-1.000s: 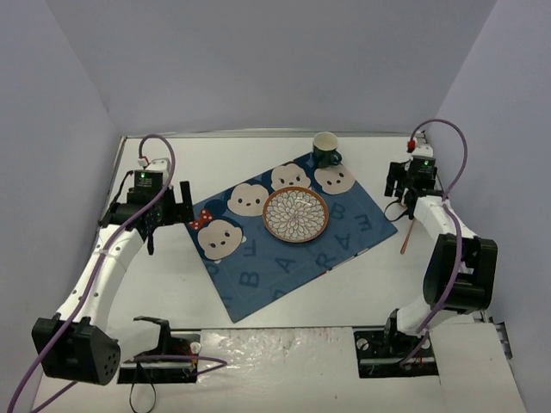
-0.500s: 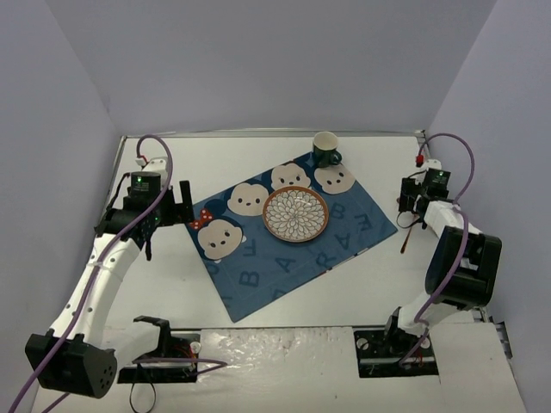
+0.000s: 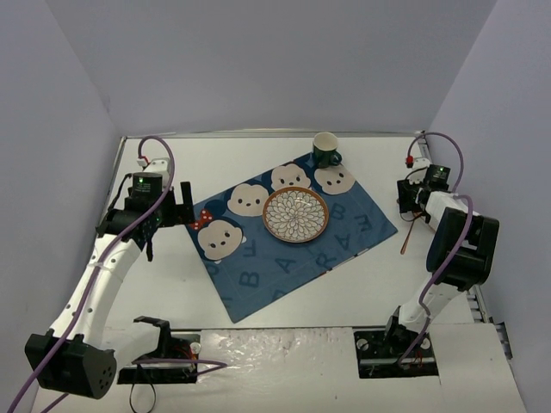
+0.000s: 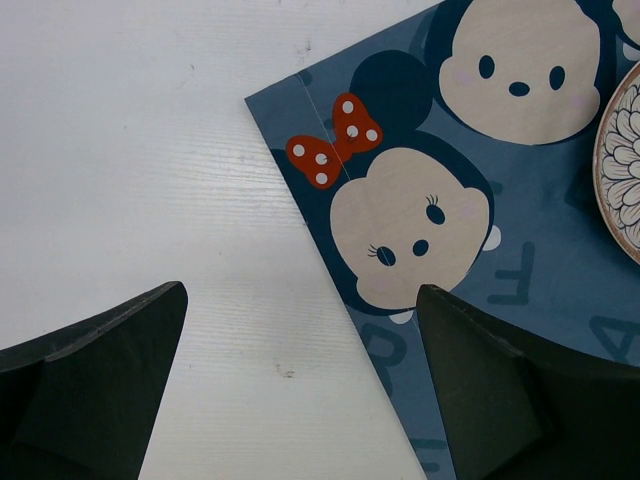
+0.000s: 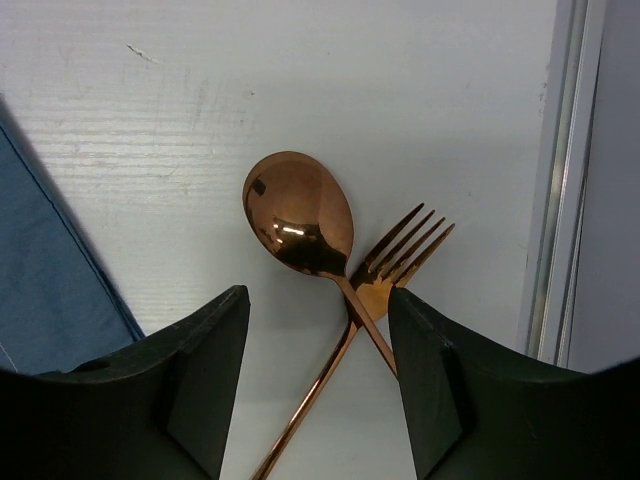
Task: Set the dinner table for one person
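Observation:
The white dinner table (image 3: 250,163) carries a blue cartoon placemat (image 3: 284,258) with a patterned plate (image 3: 295,214) on it and a dark green cup (image 3: 325,150) at its far corner. A copper spoon (image 5: 298,212) and fork (image 5: 405,258) lie crossed on the bare table right of the placemat (image 5: 50,270); they also show in the top view (image 3: 406,234). My right gripper (image 5: 315,297) is open just above them, the crossing point between its fingers, and shows in the top view (image 3: 411,200). My left gripper (image 4: 300,292) is open and empty over the placemat's left edge (image 4: 345,300).
A metal rail (image 5: 562,170) runs along the table's right edge, close to the fork. Purple walls enclose the table on three sides. The arm bases and cables sit at the near edge.
My right wrist has come down over the spoon and fork. My left arm has shifted slightly; its gripper stays by the placemat's left edge.

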`<control>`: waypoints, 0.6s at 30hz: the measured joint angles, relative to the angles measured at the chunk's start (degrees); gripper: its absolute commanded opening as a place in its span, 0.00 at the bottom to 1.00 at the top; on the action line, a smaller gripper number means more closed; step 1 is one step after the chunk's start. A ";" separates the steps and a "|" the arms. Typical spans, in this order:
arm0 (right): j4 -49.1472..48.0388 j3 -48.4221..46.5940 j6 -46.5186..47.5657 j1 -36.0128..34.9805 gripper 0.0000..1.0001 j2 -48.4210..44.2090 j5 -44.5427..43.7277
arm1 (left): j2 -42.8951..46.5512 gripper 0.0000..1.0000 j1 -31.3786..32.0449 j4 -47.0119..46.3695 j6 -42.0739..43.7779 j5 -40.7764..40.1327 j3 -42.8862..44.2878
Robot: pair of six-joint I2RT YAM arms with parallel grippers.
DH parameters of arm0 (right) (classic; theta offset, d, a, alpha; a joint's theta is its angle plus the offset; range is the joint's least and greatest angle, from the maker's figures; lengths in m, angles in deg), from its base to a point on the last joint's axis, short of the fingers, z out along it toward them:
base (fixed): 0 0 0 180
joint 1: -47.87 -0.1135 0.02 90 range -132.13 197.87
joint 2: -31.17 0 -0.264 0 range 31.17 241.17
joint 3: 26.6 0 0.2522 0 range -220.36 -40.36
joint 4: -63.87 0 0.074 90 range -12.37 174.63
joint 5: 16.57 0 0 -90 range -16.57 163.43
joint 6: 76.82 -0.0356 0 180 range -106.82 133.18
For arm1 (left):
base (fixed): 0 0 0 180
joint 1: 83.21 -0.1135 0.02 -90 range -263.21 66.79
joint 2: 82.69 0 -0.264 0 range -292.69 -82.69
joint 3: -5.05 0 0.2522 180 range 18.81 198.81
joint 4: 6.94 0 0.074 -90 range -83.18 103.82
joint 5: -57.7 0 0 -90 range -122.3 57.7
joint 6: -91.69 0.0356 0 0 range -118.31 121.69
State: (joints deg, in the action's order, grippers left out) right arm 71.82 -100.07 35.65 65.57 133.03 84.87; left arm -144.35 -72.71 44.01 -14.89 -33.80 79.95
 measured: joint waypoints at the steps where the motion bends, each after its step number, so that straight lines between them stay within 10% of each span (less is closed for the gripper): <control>1: 0.05 -0.02 0.32 0.00 0.52 0.00 0.00 | -0.01 0.97 0.00 0.00 0.00 0.00 0.00; 18: 0.30 -2.44 2.42 1.51 0.43 5.10 2.19 | -0.74 0.97 0.00 0.02 0.02 -0.02 -0.02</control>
State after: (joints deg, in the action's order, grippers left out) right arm 72.12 -102.50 38.08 67.07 138.13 87.07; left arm -145.09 -72.71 44.03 -14.87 -33.82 79.93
